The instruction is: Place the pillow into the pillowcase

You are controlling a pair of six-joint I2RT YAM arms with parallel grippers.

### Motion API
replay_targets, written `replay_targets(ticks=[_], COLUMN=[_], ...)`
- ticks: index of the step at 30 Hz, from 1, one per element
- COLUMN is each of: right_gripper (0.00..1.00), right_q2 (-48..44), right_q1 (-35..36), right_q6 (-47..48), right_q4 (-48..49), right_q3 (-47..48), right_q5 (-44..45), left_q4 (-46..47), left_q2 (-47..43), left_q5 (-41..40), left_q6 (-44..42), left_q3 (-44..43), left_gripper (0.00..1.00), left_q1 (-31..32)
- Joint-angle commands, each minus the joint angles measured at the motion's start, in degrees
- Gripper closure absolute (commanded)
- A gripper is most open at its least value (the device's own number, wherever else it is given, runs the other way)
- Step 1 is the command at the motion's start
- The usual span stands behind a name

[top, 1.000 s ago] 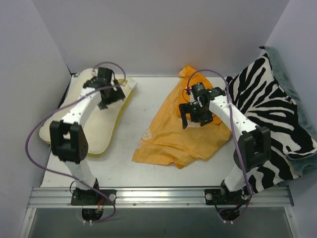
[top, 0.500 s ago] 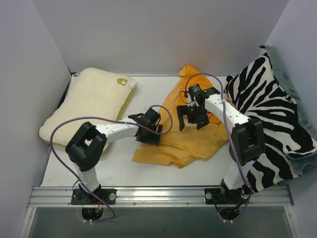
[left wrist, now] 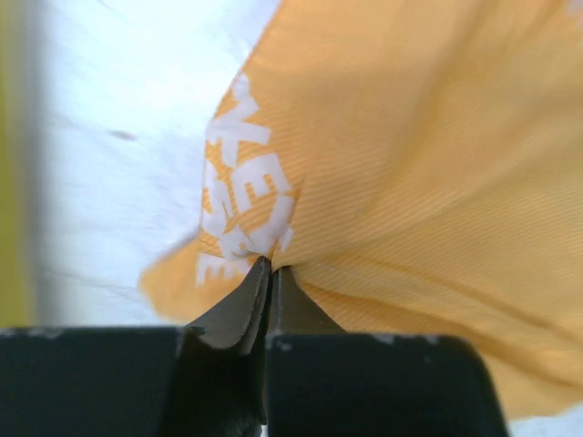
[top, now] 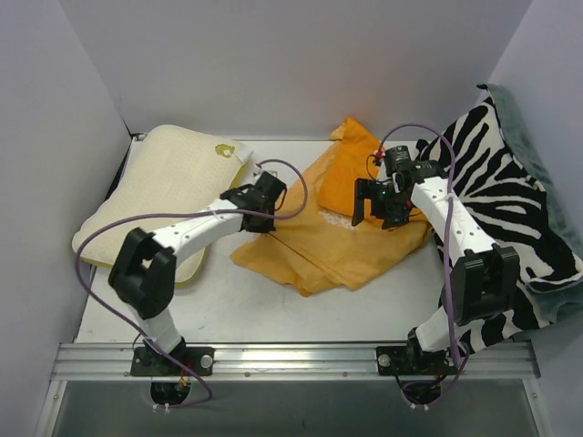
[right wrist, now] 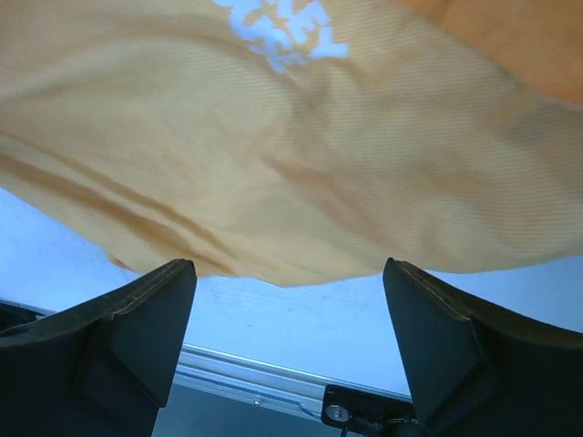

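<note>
The cream-white pillow (top: 155, 196) lies flat at the left of the table, with no gripper on it. The orange pillowcase (top: 337, 241) lies crumpled in the middle. My left gripper (top: 266, 221) is at its left edge, shut on a pinch of orange fabric. In the left wrist view the jaws (left wrist: 267, 269) meet on a fold of the pillowcase (left wrist: 428, 155) beside white lettering. My right gripper (top: 373, 218) hovers over the case's right part. Its fingers (right wrist: 155, 314) stand wide apart, with nothing between them, above the pillowcase (right wrist: 301, 155).
A zebra-striped cushion (top: 510, 209) fills the right side, close to the right arm. White walls enclose the table at the back and left. The metal rail (top: 291, 357) with both arm bases runs along the near edge.
My left arm left the pillow, swung right to the pillowcase, shut on its left edge and drew it leftward. The right gripper moved a little right and back.
</note>
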State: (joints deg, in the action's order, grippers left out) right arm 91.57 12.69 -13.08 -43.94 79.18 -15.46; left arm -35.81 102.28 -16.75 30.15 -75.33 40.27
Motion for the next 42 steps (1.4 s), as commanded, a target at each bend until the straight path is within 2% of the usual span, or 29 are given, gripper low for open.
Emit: replay_targets(ticks=[1,5,9,12,13,14,17,21,23,24,25,27,29,30,31,32,33,34,35,37,39,41,42], right_gripper=[0.15,0.21,0.23,0.13,0.04,0.01,0.0,0.0,0.0,0.0,0.0,0.0,0.14,0.24,0.41,0.5,0.68,0.83,1.0,1.0,1.0,1.0,1.0], right_q2=[-2.7,-2.8,-1.1,2.5,4.7,5.9,12.5,22.8,30.0,32.3,36.4,38.7,39.1,38.9,37.6,36.5,35.3,32.4,30.7,24.1,18.1,8.5,5.1], right_q1=[-1.0,-2.7,-4.1,-4.1,-3.5,-2.8,0.5,1.3,0.9,0.8,0.8,0.8,1.1,1.3,1.3,1.3,1.2,1.0,0.9,0.8,0.8,0.7,0.5], right_q6=[-0.8,-1.3,-1.7,-0.9,-0.8,-0.5,-0.4,-3.7,-5.1,-5.2,-5.4,-5.1,-4.4,-4.4,-4.6,-4.7,-4.8,-4.8,-5.0,-5.6,-8.0,-10.4,-12.3], right_q4=[-1.7,-1.2,-0.5,0.9,1.7,2.2,2.4,0.2,-2.3,-5.5,-7.1,-8.6,-8.3,-7.6,-7.0,-6.2,-4.9,-4.4,-4.1,-3.4,-2.4,-2.0,-2.3], right_q3=[-0.3,0.0,1.2,3.9,4.8,6.2,13.3,25.3,33.8,36.6,41.1,41.8,39.1,37.7,36.6,33.4,32.1,31.0,29.6,25.7,19.7,15.4,10.4], right_q5=[1.1,2.2,2.2,-1.0,-1.8,-3.0,1.3,8.8,9.9,10.4,10.5,9.0,7.6,7.6,7.3,7.3,7.4,7.5,8.2,9.2,11.6,13.2,15.1], left_q4=[-1.2,-1.1,1.8,3.2,2.9,2.9,3.0,2.4,1.9,1.5,0.4,-1.1,-2.9,-3.1,-3.2,-3.2,-3.4,-3.9,-4.1,-4.0,-3.9,-3.6,-3.5], left_q2=[-13.7,-15.9,-9.9,-3.5,-2.4,-1.7,-1.3,-1.7,-1.7,-1.6,-1.5,-0.4,1.9,2.9,3.9,5.8,6.8,7.6,8.2,7.2,3.9,-1.3,-3.3], left_q5=[-9.7,-11.6,-7.2,-0.4,0.7,1.7,2.7,4.2,6.5,7.0,6.9,7.1,6.2,5.9,5.7,5.5,5.5,5.2,5.2,5.4,5.6,5.7,5.3], left_q6=[-1.6,-2.5,-4.0,-5.8,-6.4,-6.9,-8.1,-8.0,-7.9,-7.8,-8.0,-8.4,-9.3,-9.4,-9.6,-9.6,-9.5,-9.4,-9.3,-9.2,-9.6,-10.5,-10.8], left_q3=[-6.3,-5.6,-5.1,-9.2,-10.4,-12.2,-13.7,-12.8,-11.9,-11.6,-11.0,-10.7,-10.4,-10.3,-10.3,-10.3,-10.6,-11.1,-11.6,-11.7,-12.0,-12.2,-12.4], left_gripper=[1.0,1.0,1.0,0.87,0.83,0.82,0.82,0.82,0.72,0.55,0.45,0.25,0.24,0.24,0.26,0.3,0.37,0.6,0.73,1.0,1.0,1.0,1.0], left_q1=[-4.0,-8.0,-14.0,-18.4,-19.0,-19.8,-20.5,-22.3,-23.0,-23.4,-23.5,-23.6,-23.6,-23.7,-23.9,-23.8,-24.1,-24.1,-24.1,-24.1,-24.0,-24.0,-24.0])
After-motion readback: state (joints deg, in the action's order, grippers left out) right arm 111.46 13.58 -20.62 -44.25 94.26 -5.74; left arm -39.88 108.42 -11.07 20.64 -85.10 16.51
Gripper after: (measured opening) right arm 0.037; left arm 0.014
